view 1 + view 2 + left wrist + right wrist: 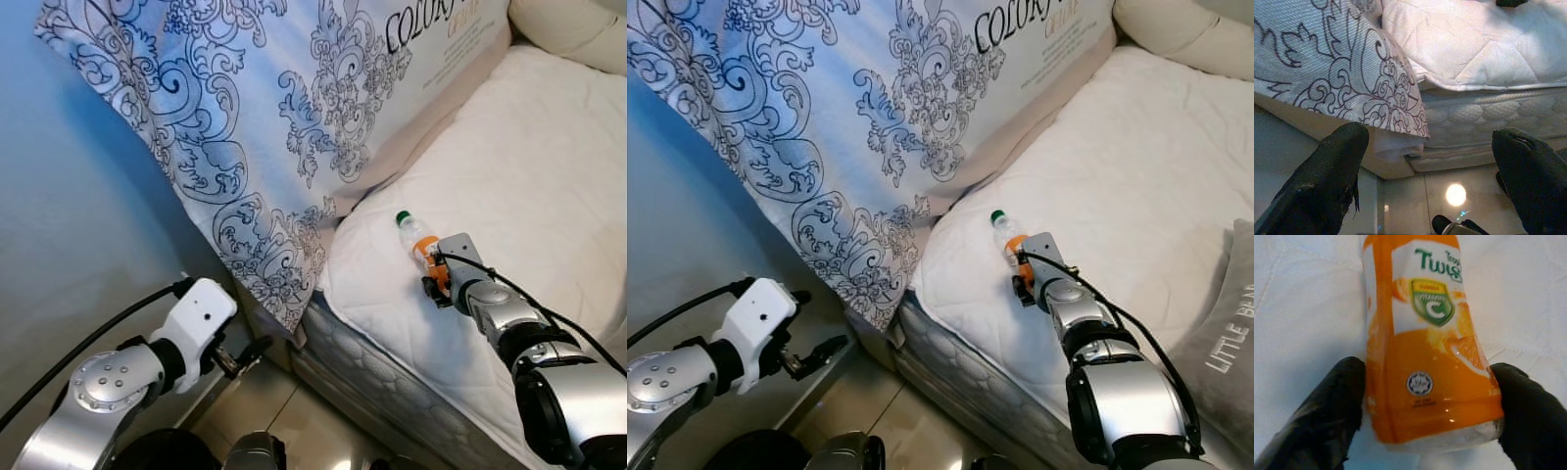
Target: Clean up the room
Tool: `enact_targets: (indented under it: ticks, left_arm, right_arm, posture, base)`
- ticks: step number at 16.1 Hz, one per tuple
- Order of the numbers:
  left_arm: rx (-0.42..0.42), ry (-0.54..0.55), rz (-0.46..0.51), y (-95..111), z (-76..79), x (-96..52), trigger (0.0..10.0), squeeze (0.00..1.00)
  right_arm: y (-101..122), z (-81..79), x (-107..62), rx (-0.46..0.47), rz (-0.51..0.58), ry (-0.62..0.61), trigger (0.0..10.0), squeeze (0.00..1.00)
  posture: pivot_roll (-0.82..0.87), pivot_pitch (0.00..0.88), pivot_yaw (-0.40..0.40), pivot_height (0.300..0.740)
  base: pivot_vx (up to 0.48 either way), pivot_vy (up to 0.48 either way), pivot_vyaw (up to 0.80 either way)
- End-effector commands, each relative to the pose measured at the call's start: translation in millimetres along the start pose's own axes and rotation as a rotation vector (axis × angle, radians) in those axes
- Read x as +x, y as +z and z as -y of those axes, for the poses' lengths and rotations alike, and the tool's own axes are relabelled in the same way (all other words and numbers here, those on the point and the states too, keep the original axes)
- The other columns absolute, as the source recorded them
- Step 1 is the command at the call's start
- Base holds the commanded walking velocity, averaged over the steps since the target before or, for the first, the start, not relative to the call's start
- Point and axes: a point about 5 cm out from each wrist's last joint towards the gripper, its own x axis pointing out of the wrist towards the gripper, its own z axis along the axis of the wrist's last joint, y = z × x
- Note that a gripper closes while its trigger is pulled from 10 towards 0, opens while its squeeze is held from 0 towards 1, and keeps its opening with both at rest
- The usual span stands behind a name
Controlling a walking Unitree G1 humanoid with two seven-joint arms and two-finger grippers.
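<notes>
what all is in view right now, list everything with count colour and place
bottle: 1, orange label, green cap, lying on the mattress near its edge
mattress: 1, white quilted, right side of the scene
patterned pillow: 1, pale blue-white with dark scrollwork, leaning beside the mattress
cream cushion: 1, far end of the mattress
grey cushion: 1, with white lettering, on the mattress at the right
floor: glossy tiles below the bed edge
left gripper: open, beside the bed
right gripper: fingers either side of the bottle

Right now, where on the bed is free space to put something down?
The white mattress is bare between the bottle in the right gripper and the cream pillow. It is crowded along the patterned pillow and near the grey cushion.
</notes>
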Motion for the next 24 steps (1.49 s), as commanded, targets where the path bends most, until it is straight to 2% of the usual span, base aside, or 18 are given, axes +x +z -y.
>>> enact_targets:
  ticks: [1, 6, 8, 11, 12, 13, 15, 16, 17, 18, 19, 21, 23, 24]
  left_arm:
    - [-0.004, -0.02, 0.003, 1, 2.8, 1.2, 10.0, 0.0]
    - [-0.01, -0.039, -0.003, -3, 1.1, 5.7, 10.0, 0.0]
    - [-0.012, -0.041, -0.002, -5, 4.9, 8.7, 10.0, 0.0]
    - [-0.078, -0.007, 0.013, -13, 11.7, 16.4, 10.0, 0.0]
    - [-0.163, 0.07, 0.024, -18, 10.1, 24.0, 10.0, 0.0]
    - [-0.197, 0.102, 0.03, -20, 8.9, 30.4, 10.0, 0.0]
    - [-0.246, 0.236, 0.059, -22, 3.1, 58.5, 10.0, 0.0]
    - [-0.261, 0.286, 0.071, -24, 1.2, 71.1, 10.0, 0.0]
    - [-0.274, 0.335, 0.074, -29, -0.6, 79.3, 10.0, 0.0]
    - [-0.268, 0.394, 0.056, -43, -8.6, 78.7, 10.0, 0.0]
    - [-0.258, 0.421, 0.044, -50, -14.4, 75.7, 10.0, 0.0]
    - [-0.264, 0.474, 0.033, -85, -44.0, 53.7, 10.0, 0.0]
    - [-0.283, 0.518, 0.033, -108, -57.9, 40.7, 10.0, 0.0]
    - [-0.28, 0.532, 0.05, -112, -63.7, 24.9, 10.0, 0.0]
  right_arm:
    - [-9, -3.8, 0.2, 0.021, -0.024, 0.012, 0.0, 0.0]
    - [-8, -3.5, 0.2, 0.048, -0.017, 0.014, 0.0, 0.0]
    - [-9, -2.1, -0.1, 0.075, -0.006, 0.011, 0.0, 0.0]
    - [0, 0.9, -0.7, 0.163, 0.071, 0.017, 0.0, 0.0]
    - [5, 6.7, -2.2, 0.196, 0.132, 0.006, 0.0, 0.0]
    - [7, 10.3, -3.3, 0.22, 0.162, -0.004, 0.0, 0.0]
    - [10, 18.9, -9.1, 0.311, 0.26, -0.035, 0.0, 0.0]
    - [9, 17.3, -14.4, 0.351, 0.3, -0.033, 6.3, 0.0]
    - [8, 14.1, -25.0, 0.36, 0.348, -0.045, 10.0, 0.0]
    - [8, 5.9, -44.9, 0.369, 0.427, -0.043, 10.0, 0.0]
    - [8, 3.3, -51.7, 0.375, 0.45, -0.042, 10.0, 0.0]
    - [0, -6.8, -72.2, 0.378, 0.509, -0.056, 10.0, 0.0]
    - [-8, -15.6, -89.7, 0.408, 0.488, -0.067, 10.0, 0.0]
    - [-9, -18.3, -96.0, 0.425, 0.463, -0.074, 10.0, 0.0]
  posture:
    - [0.29, 0.141, 0.024, 0.74]
    - [0.27, 0.096, 0.016, 0.74]
    - [0.25, 0.068, 0.012, 0.74]
    - [0.22, 0.002, -0.014, 0.74]
    - [0.2, 0.0, -0.018, 0.74]
    - [0.19, 0.0, -0.016, 0.74]
    - [0.16, 0.0, -0.001, 0.74]
    - [0.13, 0.0, 0.008, 0.74]
    - [0.11, 0.0, 0.016, 0.74]
    - [0.1, 0.0, 0.012, 0.74]
    - [0.1, 0.0, 0.01, 0.74]
    - [0.08, 0.0, 0.017, 0.74]
    - [0.06, 0.0, 0.02, 0.74]
    - [0.05, 0.0, 0.025, 0.74]
  base:
    - [0.0, 0.0, 0.0]
    - [0.0, 0.0, 0.0]
    - [0.0, 0.0, 0.0]
    - [0.0, 0.0, 0.0]
    - [0.0, 0.0, 0.0]
    - [0.0, 0.0, 0.0]
    - [0.0, 0.0, 0.0]
    - [0.0, 0.0, 0.0]
    - [0.0, 0.0, 0.0]
    - [0.0, 0.0, 0.0]
    - [0.0, 0.0, 0.0]
    - [0.0, 0.0, 0.0]
    - [0.0, 0.0, 0.0]
    - [0.0, 0.0, 0.0]
